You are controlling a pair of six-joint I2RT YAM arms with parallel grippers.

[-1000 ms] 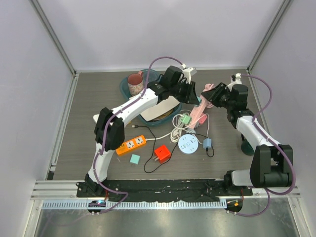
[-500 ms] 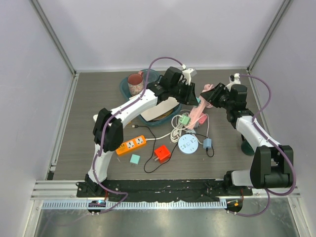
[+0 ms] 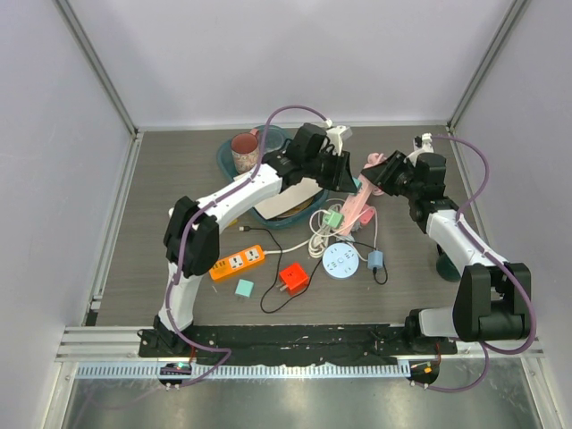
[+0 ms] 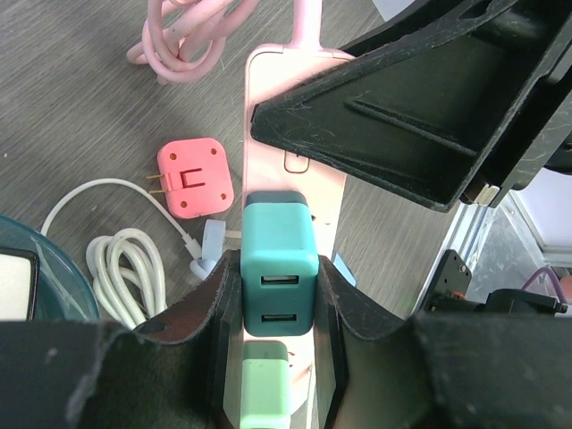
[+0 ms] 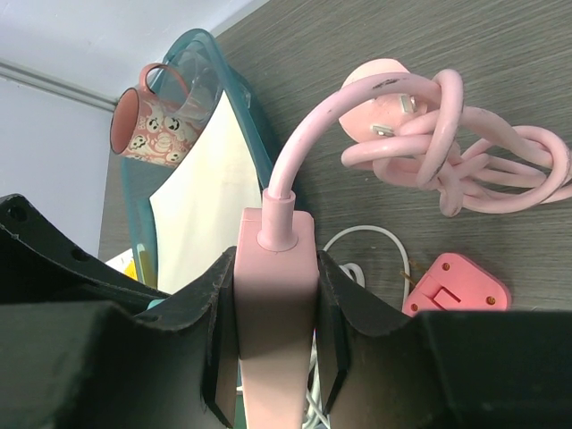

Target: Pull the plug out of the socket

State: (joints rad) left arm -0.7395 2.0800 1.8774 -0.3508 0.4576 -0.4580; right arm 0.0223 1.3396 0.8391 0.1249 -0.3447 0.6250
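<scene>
The plug is a teal block with two USB slots [image 4: 279, 259], sitting on the face of a pink power strip, the socket [image 4: 290, 98]. My left gripper [image 4: 278, 299] is shut on the plug's sides. A pale green plug [image 4: 268, 386] sits on the same strip just below it. My right gripper [image 5: 275, 326] is shut on the cord end of the pink strip [image 5: 275, 286]. Seen from above, the two grippers meet over the back middle of the table, left [image 3: 347, 176] and right [image 3: 374, 174], with the teal plug [image 3: 358, 182] between them.
The strip's coiled pink cord [image 5: 447, 152] and a pink adapter [image 4: 194, 176] lie below, beside a white cable [image 4: 125, 268]. A teal tub [image 5: 214, 71] with a mug [image 5: 147, 121] stands behind. An orange strip [image 3: 238, 261], red cube [image 3: 293, 277] and round disc [image 3: 340, 262] lie nearer.
Both grippers have shifted slightly to the left, still holding the plug and the strip. Nothing else has moved.
</scene>
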